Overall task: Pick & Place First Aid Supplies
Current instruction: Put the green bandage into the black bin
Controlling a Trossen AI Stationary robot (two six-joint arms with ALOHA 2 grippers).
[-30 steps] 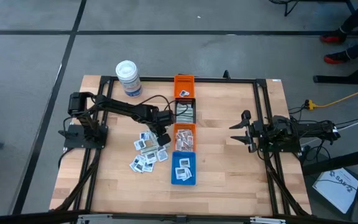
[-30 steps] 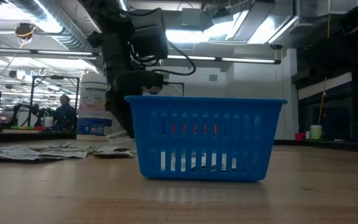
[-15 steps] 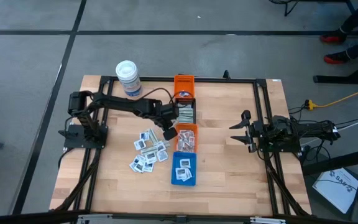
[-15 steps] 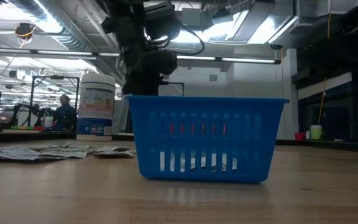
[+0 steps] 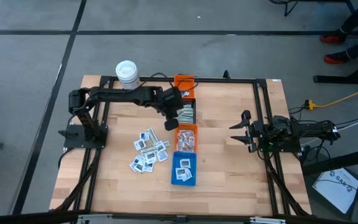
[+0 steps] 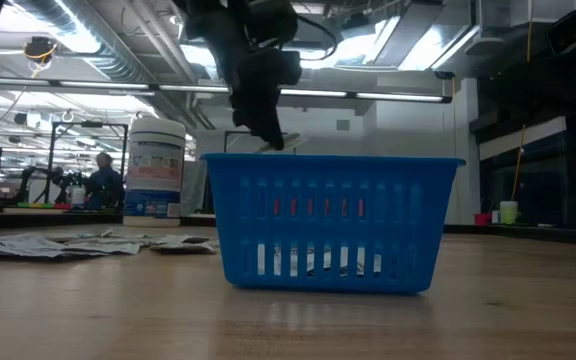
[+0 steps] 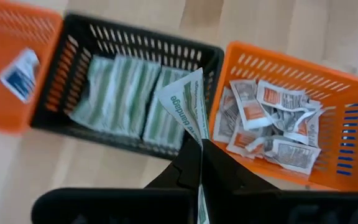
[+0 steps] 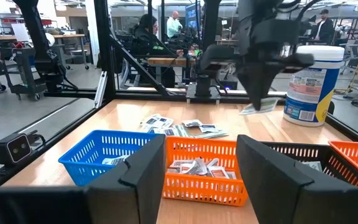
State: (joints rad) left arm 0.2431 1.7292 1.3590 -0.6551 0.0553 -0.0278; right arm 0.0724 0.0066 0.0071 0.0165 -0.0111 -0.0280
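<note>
Above the row of bins mid-table, left gripper (image 5: 170,122) hangs w/ fingers pinched tight on one pale green-white bandage strip (image 7: 186,104); strip sticks out past the fingertips, over the seam between black bin (image 5: 186,111) and the nearer orange bin (image 5: 186,138). Low view shows same strip (image 6: 274,144) held in the air, clear above the blue bin's rim.

Bins run in a line: far orange bin (image 5: 184,85) w/ a small blue-white packet inside, then black bin w/ green strips lying flat, then orange bin w/ white/red-print packets heaped, then blue bin (image 5: 183,168) w/ a few white packets. All four sit edge to edge.

Loose pile of first aid packets (image 5: 148,151) lies on the wood beside the orange and blue bins, on the left arm's side. White tub w/ blue label (image 5: 127,73) stands upright at the far corner of the table (image 5: 229,168), near the left arm, apart from the bins.

Right gripper (image 5: 240,132) waits well off to the other side, low over bare wood, fingers about half open, holding nothing.

Room behind: people at benches, far off.
</note>
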